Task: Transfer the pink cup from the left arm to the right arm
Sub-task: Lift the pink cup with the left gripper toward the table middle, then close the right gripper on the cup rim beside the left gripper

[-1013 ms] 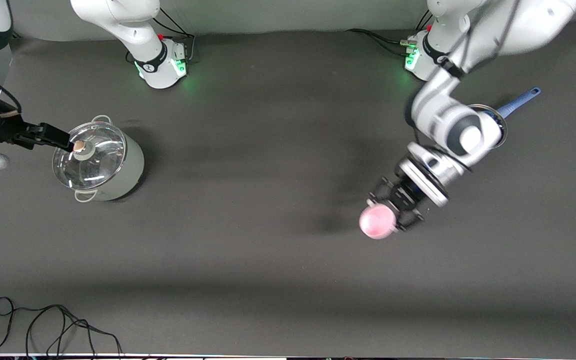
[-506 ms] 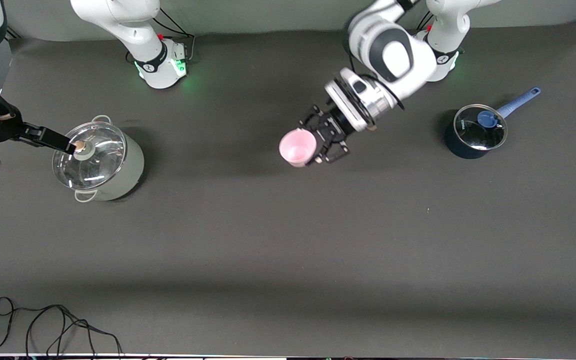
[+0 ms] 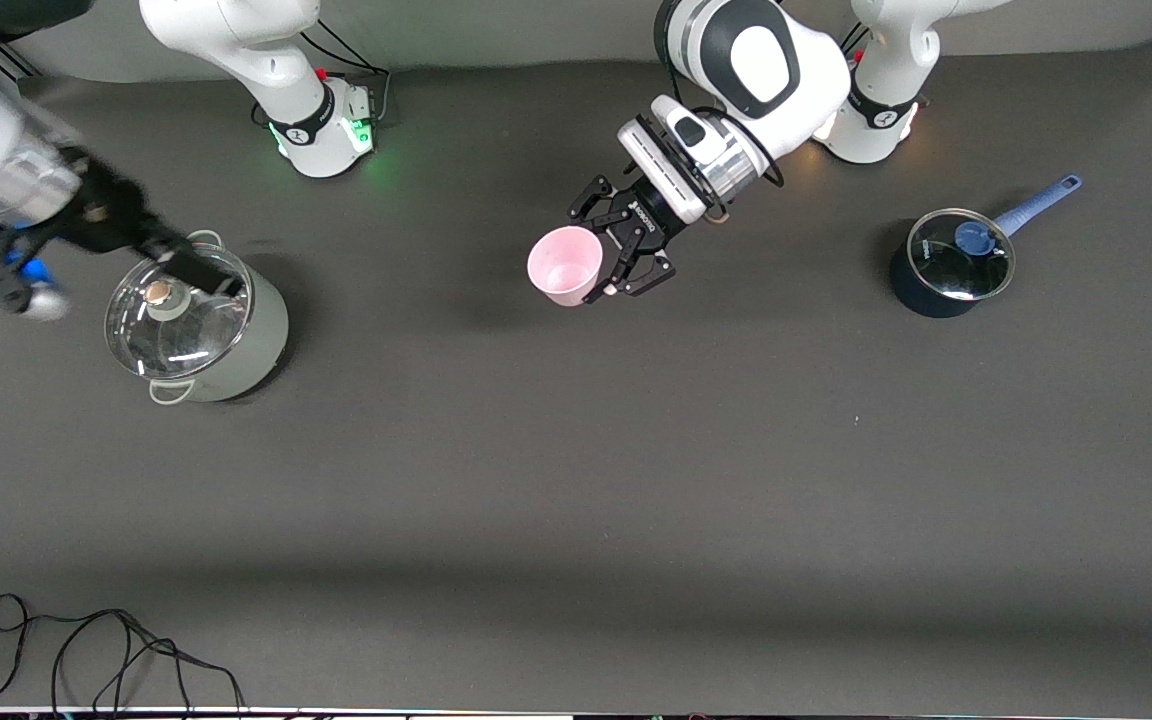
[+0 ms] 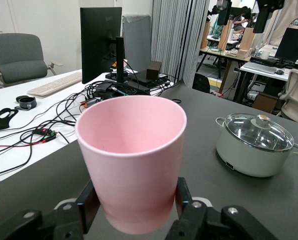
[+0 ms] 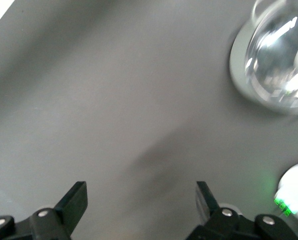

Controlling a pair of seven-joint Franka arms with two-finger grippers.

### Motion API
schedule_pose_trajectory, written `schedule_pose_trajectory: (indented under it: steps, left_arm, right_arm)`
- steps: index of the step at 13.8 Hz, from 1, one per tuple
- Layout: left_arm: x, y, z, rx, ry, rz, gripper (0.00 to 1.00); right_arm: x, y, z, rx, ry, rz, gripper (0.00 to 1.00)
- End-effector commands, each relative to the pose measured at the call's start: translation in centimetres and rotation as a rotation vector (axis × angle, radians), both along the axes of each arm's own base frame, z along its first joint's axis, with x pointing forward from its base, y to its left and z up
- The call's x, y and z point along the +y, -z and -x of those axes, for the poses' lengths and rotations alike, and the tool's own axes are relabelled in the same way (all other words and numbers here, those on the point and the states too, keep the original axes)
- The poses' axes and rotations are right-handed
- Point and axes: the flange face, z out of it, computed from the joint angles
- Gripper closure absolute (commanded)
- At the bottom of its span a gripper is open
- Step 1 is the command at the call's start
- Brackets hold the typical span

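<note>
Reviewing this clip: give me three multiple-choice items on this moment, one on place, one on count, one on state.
1. What is the right gripper over?
A. bare table
B. the dark blue saucepan
C. the black cable

2. How many lidded pots are on the table?
A. one
B. two
C. three

3. What state is the pink cup in?
A. lying on the table
B. gripped by the left gripper
C. inside a pot

Key: 1 A, its open fingers hang above bare table; 2 B, green pot and saucepan; 3 B, fingers clamp its sides.
</note>
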Motion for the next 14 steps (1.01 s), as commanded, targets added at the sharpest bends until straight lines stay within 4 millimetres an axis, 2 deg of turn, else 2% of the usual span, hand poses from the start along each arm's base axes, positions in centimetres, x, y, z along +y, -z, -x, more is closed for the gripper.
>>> schedule_pose_trajectory:
  steps: [1, 2, 3, 5, 8, 14]
  left_arm:
    - [-0.2, -0.6, 0.0, 0.009, -0.017, 0.009, 0.71]
    - [-0.2, -0.6, 0.0, 0.009, -0.017, 0.009, 0.71]
    - [-0.3, -0.6, 0.0, 0.01, -0.016, 0.01, 0.71]
    - [-0.3, -0.3, 0.0, 0.017, -0.017, 0.01, 0.71]
    - [-0.2, -0.6, -0.4, 0.015, -0.022, 0.018, 0.71]
    - [-0.2, -0.4, -0.6, 0.023, -0.023, 0.02, 0.7]
  right_arm:
    - [3.3, -2.0, -0.7, 0.057, 0.18, -0.099, 0.05]
    - [4.6, -2.6, -0.9, 0.07, 0.226, -0.125, 0.05]
    - [7.4, -3.2, -0.5, 0.075, 0.226, -0.137, 0.05]
    - [12.3, -2.8, -0.5, 0.104, 0.266, -0.128, 0.0]
    - [18.1, -1.9, -0.9, 0.114, 0.286, -0.126, 0.0]
    - [29.1, 4.1, 3.2, 0.097, 0.125, 0.001, 0.0]
